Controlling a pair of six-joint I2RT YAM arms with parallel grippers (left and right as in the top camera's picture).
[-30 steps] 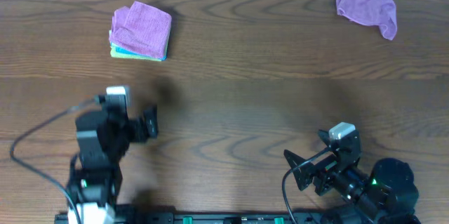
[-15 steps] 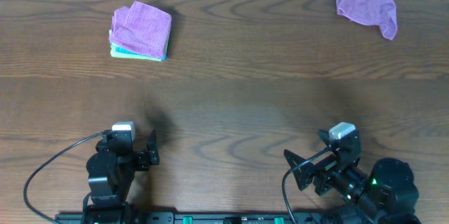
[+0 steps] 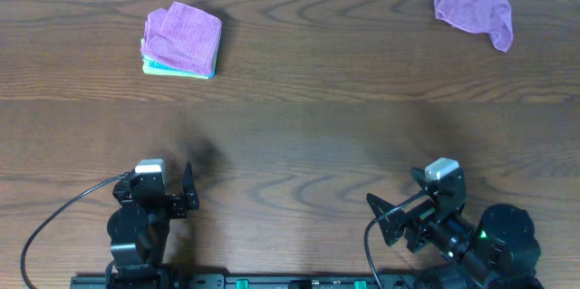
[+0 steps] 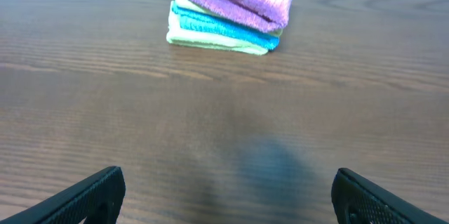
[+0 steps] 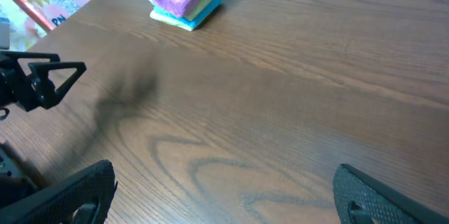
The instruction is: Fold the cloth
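Left fingers (image 4: 91, 196), right fingers (image 5: 77, 192) spread; arms (image 3: 136, 235) folded low.

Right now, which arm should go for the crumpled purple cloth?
Right. The cloth lies in the far right corner, on the right claw's side; the left claw sits far opposite, below the folded stack.

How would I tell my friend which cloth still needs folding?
Look down on the brown wooden table and go to its far right corner. A purple cloth lies there all alone. Unlike the neat stack of cloths at the far left, it is crumpled and has nothing under it.
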